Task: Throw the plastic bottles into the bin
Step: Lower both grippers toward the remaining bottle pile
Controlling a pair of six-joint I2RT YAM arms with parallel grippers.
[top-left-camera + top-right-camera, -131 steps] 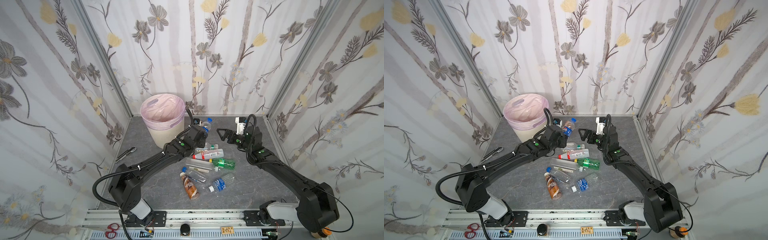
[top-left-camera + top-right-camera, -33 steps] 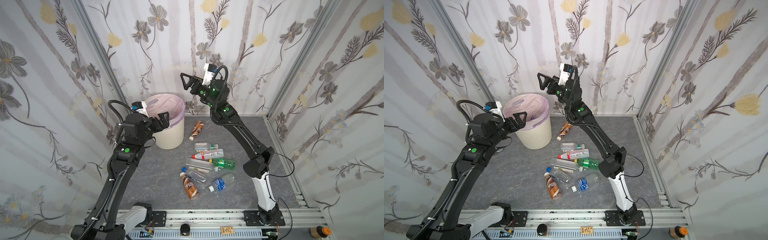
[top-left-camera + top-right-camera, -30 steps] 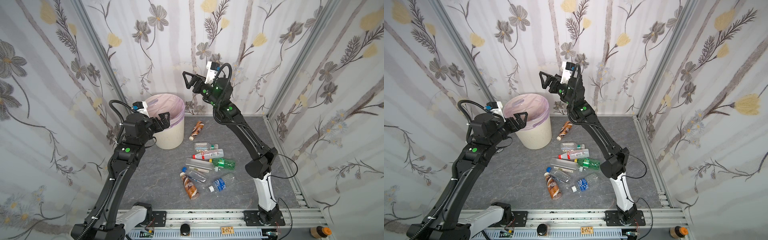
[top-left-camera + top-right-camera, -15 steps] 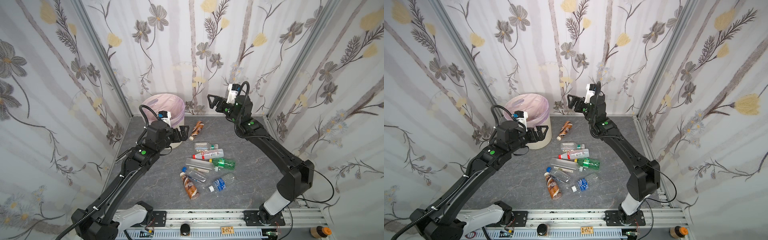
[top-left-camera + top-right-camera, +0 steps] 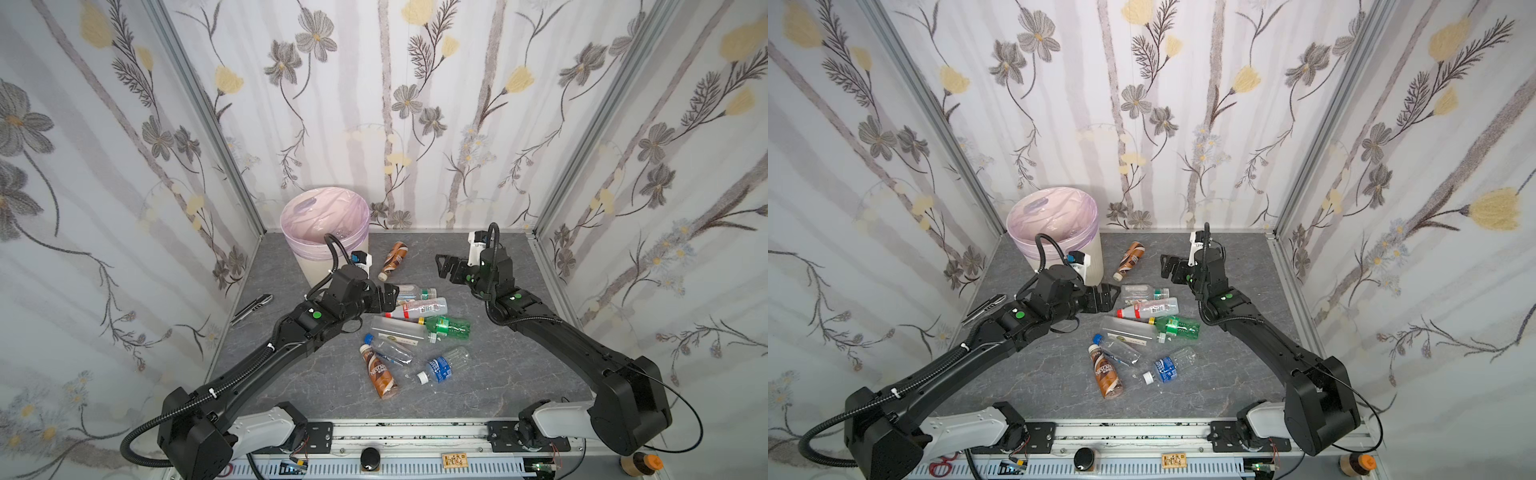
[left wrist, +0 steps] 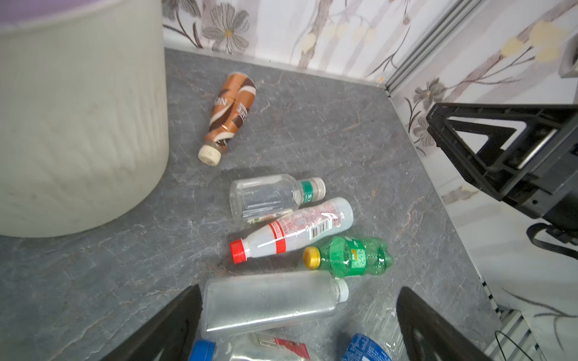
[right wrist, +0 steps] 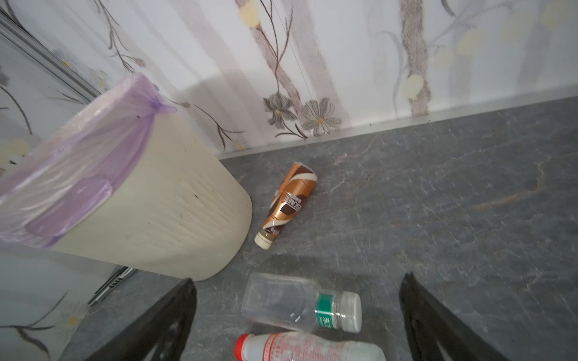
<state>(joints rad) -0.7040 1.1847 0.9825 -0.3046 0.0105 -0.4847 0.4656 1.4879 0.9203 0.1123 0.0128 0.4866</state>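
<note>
- Eight plastic bottles (image 5: 399,326) lie on their sides on the grey table (image 5: 519,374); neither gripper holds one.
- The bin (image 5: 309,266), cream with a pale lilac bag (image 5: 324,216) folded over its rim, stands upright in the far left corner in both top views.
- One brown coffee bottle (image 5: 1130,259) lies alone just beside the bin, its cap (image 7: 262,240) pointing toward the bin's foot but not touching it.
- The other seven make a loose pile in the middle of the table:
  - a clear bottle with a green band (image 6: 269,197), with a red-capped bottle (image 6: 294,231) close against it
  - a green bottle (image 6: 353,258)
  - a square clear bottle (image 6: 269,303)
  - nearer the rail, a blue-capped bottle (image 5: 388,353), a second brown bottle (image 5: 380,374) and a blue-labelled bottle (image 5: 444,365)
- The left gripper (image 5: 1113,297) hangs at the pile's left edge with its jaws wide and empty. In its wrist view they frame the square clear bottle.
- The right gripper (image 5: 441,268) hangs to the right of the lone brown bottle, facing the bin, with its jaws wide and holding nothing.
- A slim dark tool (image 5: 253,307) lies by the left wall.
</note>
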